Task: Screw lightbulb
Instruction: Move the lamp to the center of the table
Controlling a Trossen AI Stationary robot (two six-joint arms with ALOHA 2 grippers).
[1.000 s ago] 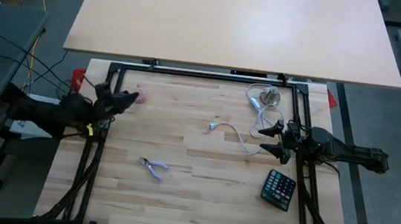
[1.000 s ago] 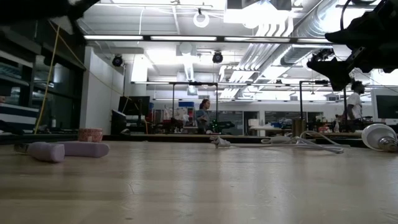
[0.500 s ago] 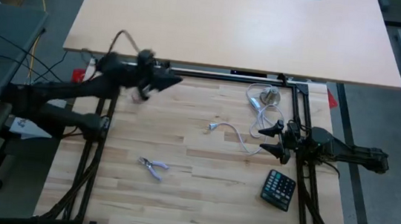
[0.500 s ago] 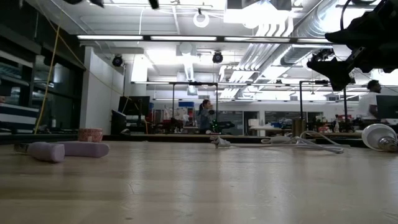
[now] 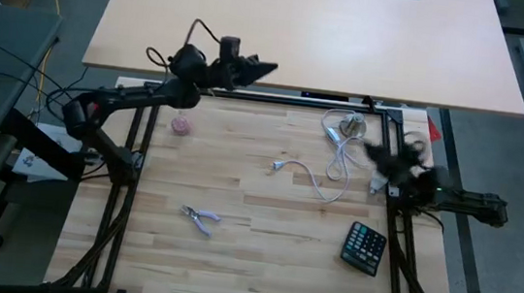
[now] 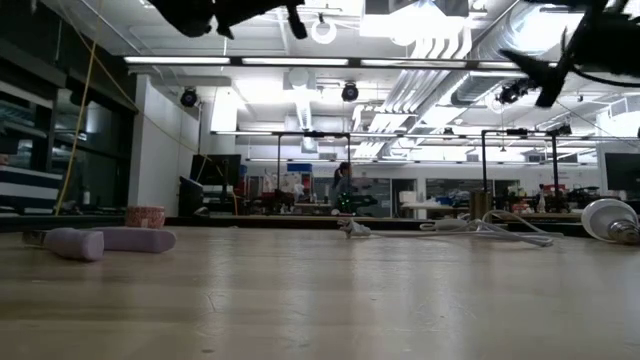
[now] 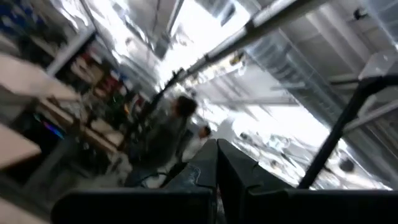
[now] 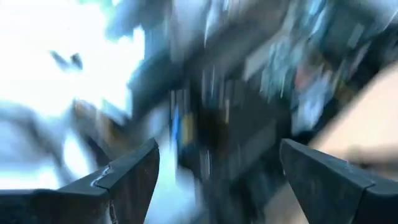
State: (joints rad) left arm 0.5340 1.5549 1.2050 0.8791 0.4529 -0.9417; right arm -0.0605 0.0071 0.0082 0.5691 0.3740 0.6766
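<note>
The lightbulb (image 6: 603, 218) lies on its side at the table's far right, its white globe beside the grey socket (image 5: 352, 127) with the white cord (image 5: 322, 180). My left gripper (image 5: 266, 67) is shut and holds nothing. It hangs high over the table's far edge, left of the socket, and points up and away (image 7: 217, 168). My right gripper (image 5: 377, 168) stands open at the right edge, near side of the socket, raised and blurred, with nothing between its fingers (image 8: 217, 180). Neither gripper touches the bulb.
A small pink, flat-topped round thing sits at the far left, pliers (image 5: 201, 219) near the middle front, and a black calculator (image 5: 365, 247) at the right front. A black frame (image 5: 248, 93) rims the table. A larger light tabletop (image 5: 303, 34) stands beyond the far edge.
My left arm has swung up from the table's left edge toward the far edge and to the right, its gripper rising high and staying shut. My right gripper has tipped upward and rolled at the right edge, staying open. Nothing on the table has moved.
</note>
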